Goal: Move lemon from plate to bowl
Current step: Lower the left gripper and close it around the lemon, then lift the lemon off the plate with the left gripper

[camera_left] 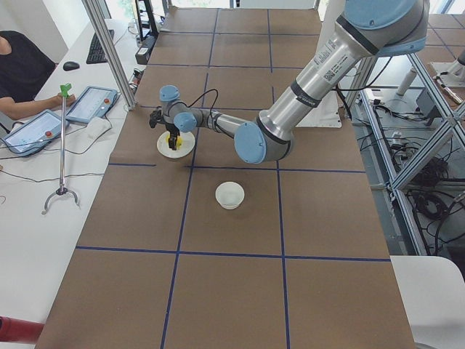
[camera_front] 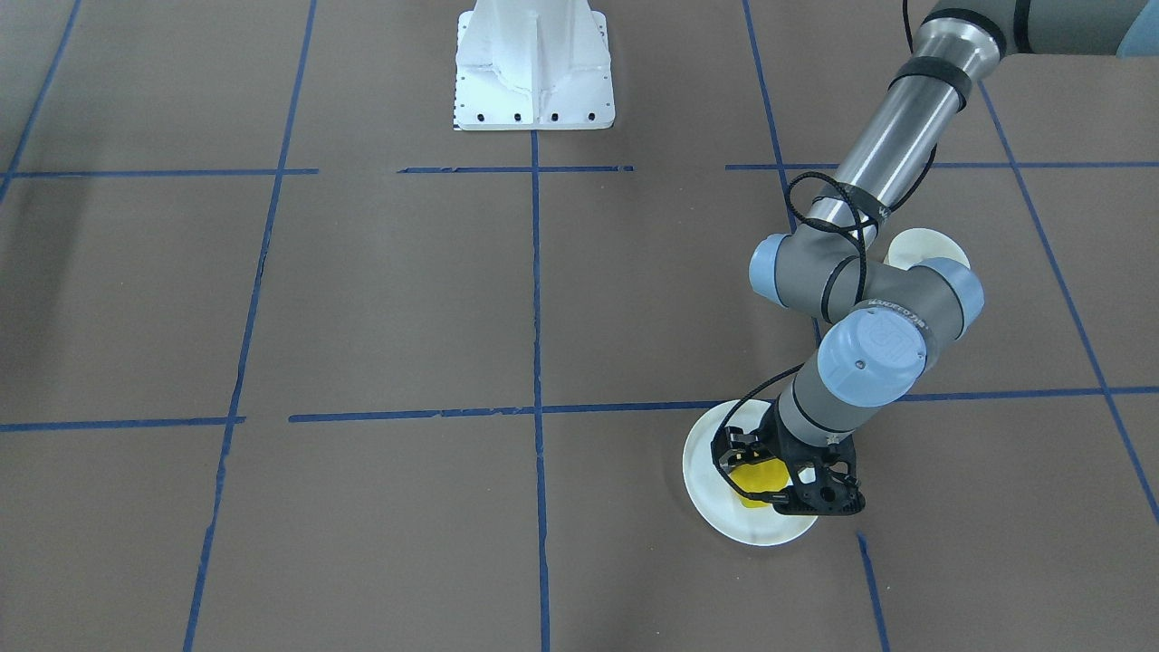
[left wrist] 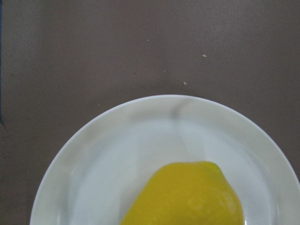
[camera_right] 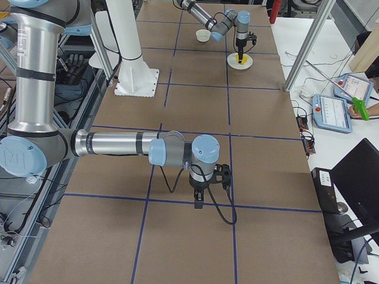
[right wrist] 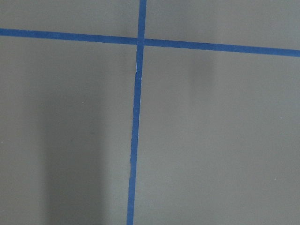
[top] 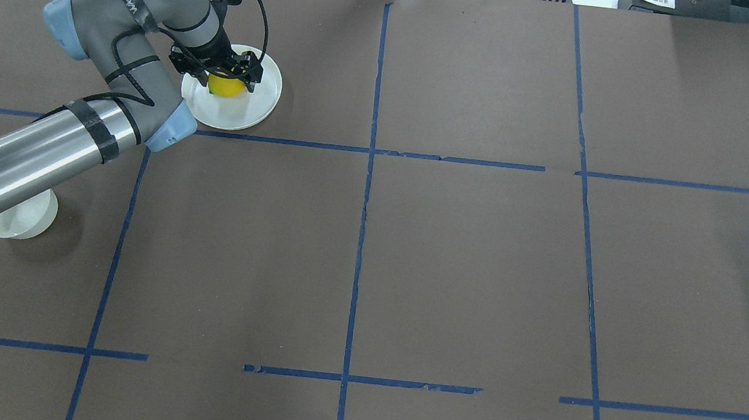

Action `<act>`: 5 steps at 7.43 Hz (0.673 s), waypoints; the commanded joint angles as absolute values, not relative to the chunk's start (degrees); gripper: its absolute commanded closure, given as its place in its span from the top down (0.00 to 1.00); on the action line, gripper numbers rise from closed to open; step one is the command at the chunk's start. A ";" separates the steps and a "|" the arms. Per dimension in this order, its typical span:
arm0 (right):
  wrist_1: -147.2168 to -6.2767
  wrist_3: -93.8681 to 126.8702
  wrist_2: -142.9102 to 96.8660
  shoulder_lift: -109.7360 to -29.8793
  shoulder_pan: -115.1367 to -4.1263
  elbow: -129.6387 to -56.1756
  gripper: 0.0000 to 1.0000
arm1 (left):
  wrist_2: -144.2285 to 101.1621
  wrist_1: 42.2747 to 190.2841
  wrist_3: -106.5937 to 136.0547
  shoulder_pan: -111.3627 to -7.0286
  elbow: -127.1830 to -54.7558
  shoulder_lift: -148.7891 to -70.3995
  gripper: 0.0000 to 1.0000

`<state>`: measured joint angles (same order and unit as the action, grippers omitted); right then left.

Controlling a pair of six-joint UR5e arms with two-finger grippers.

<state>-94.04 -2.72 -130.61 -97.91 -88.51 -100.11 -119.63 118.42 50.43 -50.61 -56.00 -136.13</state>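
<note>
Lemon [top: 226,86], bright yellow, resting off centre on the white plate [top: 256,113] toward the far left of the brown paper-covered table [top: 453,260]. Directly above it, pointing down, the left gripper [top: 223,77], jaws apparently straddling the fruit on either side; no telling from these angles whether clamped on the skin or merely spread around it. From the left wrist camera, the lemon's blunt end at the bottom edge, ringed by the plate's shallow rim. Well apart from the plate and nearer the robot, the small off-white bowl [top: 25,221], upright, partly hidden under the left arm's silver forearm [top: 25,152] in the overhead view. Far across the table, the right gripper [camera_right: 198,203], aimed downward high above the paper near a crossing of blue tape lines [right wrist: 135,140]; visible only from the side, so open or closed impossible to say.
</note>
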 commanded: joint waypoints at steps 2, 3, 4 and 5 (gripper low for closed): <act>-94.04 -2.72 -130.61 -97.91 -88.51 -100.11 1.00 | -119.27 119.70 49.75 -51.06 -56.51 -136.05 0.00; -94.04 -2.72 -130.61 -97.91 -88.51 -100.11 1.00 | -119.79 119.45 49.75 -52.46 -58.34 -135.36 0.00; -94.04 -2.72 -130.61 -97.91 -88.51 -100.11 1.00 | -120.06 118.57 49.75 -53.34 -62.27 -133.18 0.00; -94.04 -2.72 -130.61 -97.91 -88.51 -100.11 1.00 | -121.54 116.04 49.75 -53.70 -68.23 -129.59 0.00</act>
